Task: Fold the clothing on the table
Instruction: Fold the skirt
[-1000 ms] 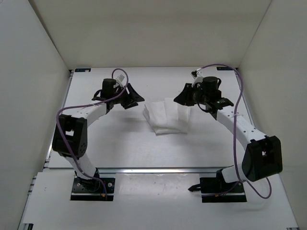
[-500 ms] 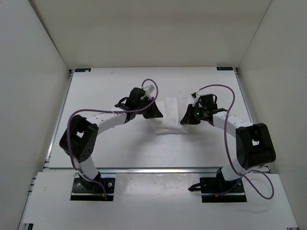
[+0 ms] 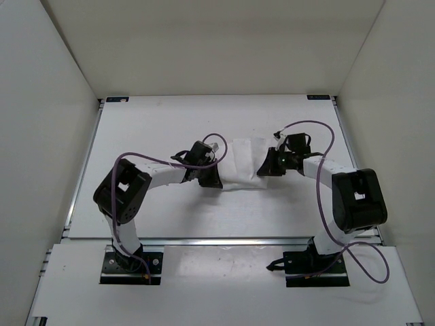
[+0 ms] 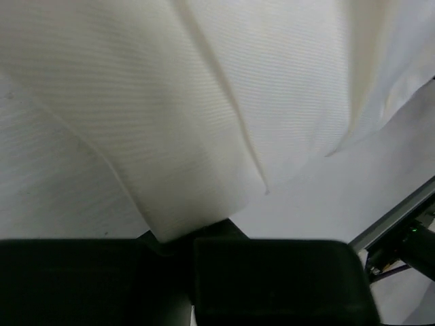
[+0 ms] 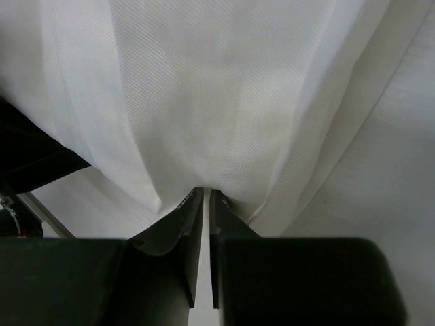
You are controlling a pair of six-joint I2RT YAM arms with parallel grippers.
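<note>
Pinching both jaw pairs shut on the thin white wrinkly fabric clothing [image 3: 241,166]: my left gripper [image 3: 209,178] has its near-left corner, my right gripper [image 3: 270,164] its right edge. Cloth sits mid flat white table [image 3: 156,122], bunched btwn arms. Looks partly gathered, neat fold not done yet.

**White table, one white cloth on it**

The table [image 3: 156,122] is a flat white rectangle closed in by white walls [image 3: 204,47], with a silver rail [image 3: 224,240] across its near side. Beyond the rail, well apart from it and a little right of its middle, lies the clothing [image 3: 241,170], a small piece of thin white fabric gathered into soft folds. On the near side of the rail, two black base plates [image 3: 155,268] [image 3: 336,277] sit just beside it, one toward each end.
</note>
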